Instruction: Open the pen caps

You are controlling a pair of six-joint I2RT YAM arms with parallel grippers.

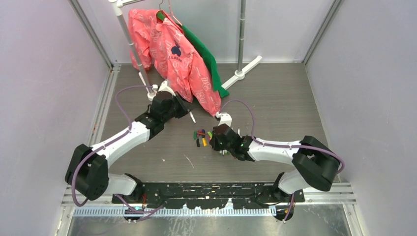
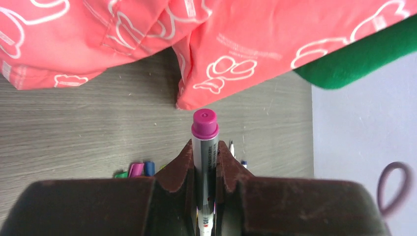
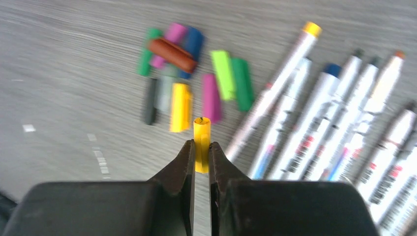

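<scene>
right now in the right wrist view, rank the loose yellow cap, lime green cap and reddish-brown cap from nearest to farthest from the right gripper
1. loose yellow cap, just ahead of the right gripper, slightly left
2. lime green cap, further ahead, slightly right
3. reddish-brown cap, atop the far pile, to the left

the magenta cap (image 2: 204,123) and yellow cap (image 3: 201,132) contrast with the white-printed coral jacket (image 1: 169,49)

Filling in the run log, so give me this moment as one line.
left gripper: shut on magenta-ended pen | right gripper: shut on yellow cap | table: loose caps beside row of pens
</scene>
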